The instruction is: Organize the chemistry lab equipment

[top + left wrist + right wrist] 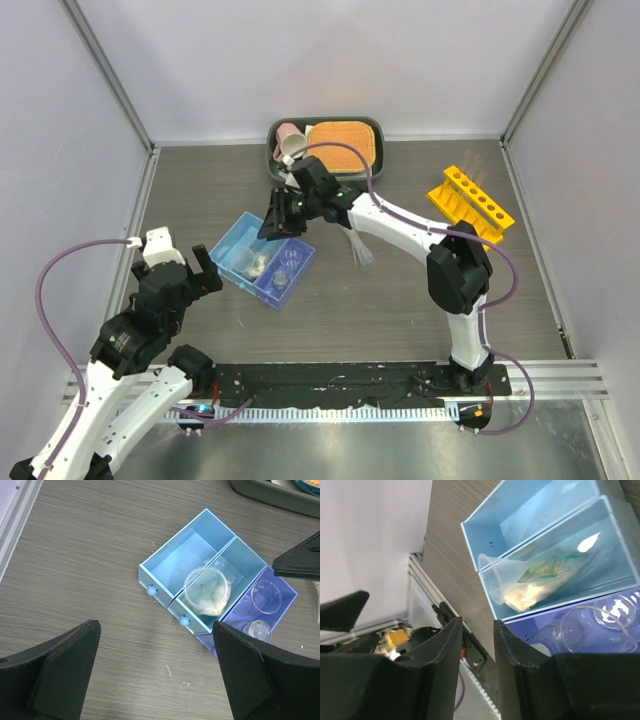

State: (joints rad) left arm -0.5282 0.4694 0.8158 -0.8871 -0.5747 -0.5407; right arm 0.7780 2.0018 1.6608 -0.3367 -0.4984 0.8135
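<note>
Left of centre on the table, the blue tray [175, 562] sits skewed to the table edges, with one corner pointing at the near rail [400, 372]. Its three compartments run side by side. The outer one is bare, the middle one holds a clear vessel [206, 591] and a plastic bag of pale yellowish stuff, and the purplish third holds two small beakers [266, 596]. Three round knobs [151, 590] stick out from the tray's front edge. The left gripper [155, 630] hangs on the near-left side of the tray, its jaws spread wide and nothing between them; bare tabletop lies under it and out to the left wall. The right gripper [477, 630] is poised over the tray's far side near the purplish compartment, its fingers [445, 665] parted by a narrow gap that holds nothing. It does not touch the rim. A few thin tubes [360, 247] lie loose just right of the tray, under the right forearm. The yellow rack [470, 205] stands well apart from the tray, near the right wall, with open table between it and the tubes. At the back edge a dark tray [272, 165] carries an orange mat [345, 143] and a pink mug [290, 147], close behind the right wrist. A broad strip of table lies bare between the blue tray and the near rail.
</note>
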